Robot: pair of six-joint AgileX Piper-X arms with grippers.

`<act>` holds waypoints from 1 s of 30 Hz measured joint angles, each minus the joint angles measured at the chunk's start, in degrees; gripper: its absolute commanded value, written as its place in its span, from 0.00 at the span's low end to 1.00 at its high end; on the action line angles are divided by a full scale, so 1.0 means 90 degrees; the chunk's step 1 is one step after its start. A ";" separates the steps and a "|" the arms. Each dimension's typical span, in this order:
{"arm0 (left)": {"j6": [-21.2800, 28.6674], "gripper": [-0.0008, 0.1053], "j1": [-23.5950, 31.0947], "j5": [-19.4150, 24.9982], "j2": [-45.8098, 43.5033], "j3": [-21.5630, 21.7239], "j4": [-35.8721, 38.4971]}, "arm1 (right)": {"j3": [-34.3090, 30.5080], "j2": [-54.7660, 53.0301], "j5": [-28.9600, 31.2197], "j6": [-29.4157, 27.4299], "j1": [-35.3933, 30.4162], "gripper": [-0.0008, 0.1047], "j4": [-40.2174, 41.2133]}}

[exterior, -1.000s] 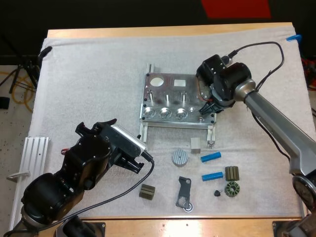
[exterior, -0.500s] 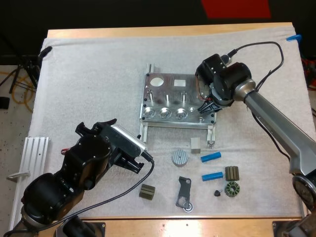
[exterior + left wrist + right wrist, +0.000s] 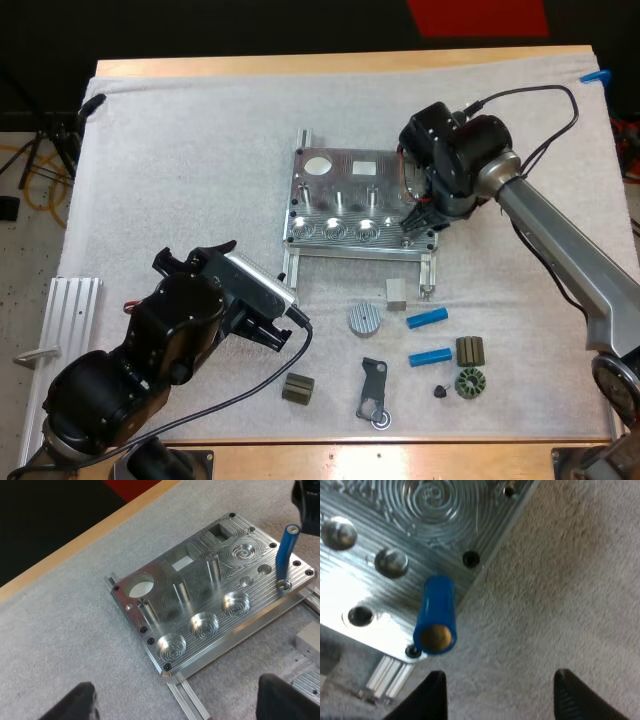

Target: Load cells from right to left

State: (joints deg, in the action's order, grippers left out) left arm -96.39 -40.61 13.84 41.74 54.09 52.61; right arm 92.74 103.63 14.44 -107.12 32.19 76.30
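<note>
The right arm's fingers [image 3: 431, 700] have been drawn slightly back from the metal fixture's [image 3: 345, 165] near right corner; they are spread, clear of the blue cell [image 3: 285, 550], which is left leaning in the rightmost hole. That slot is judged loaded, two spare blue cells [image 3: 427, 318] lie on the mat [image 3: 180, 150], and the left arm's fingers [image 3: 75, 705] are held apart, empty
</note>
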 measured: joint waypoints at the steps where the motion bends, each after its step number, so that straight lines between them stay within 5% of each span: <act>1: 0.0000 0.62 0.0000 0.0000 0.0000 0.0000 0.0000 | 0.0000 0.0000 -0.0066 -0.0002 0.0000 0.45 0.0125; 30: 0.0000 0.62 0.0000 0.0000 0.0000 0.0000 0.0000 | -0.0160 0.0084 -0.0003 -0.0072 0.0000 0.45 -0.0629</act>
State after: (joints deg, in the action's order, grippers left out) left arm -96.39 -40.61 13.84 41.74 54.09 52.61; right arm 91.30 104.39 14.41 -107.77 32.19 70.64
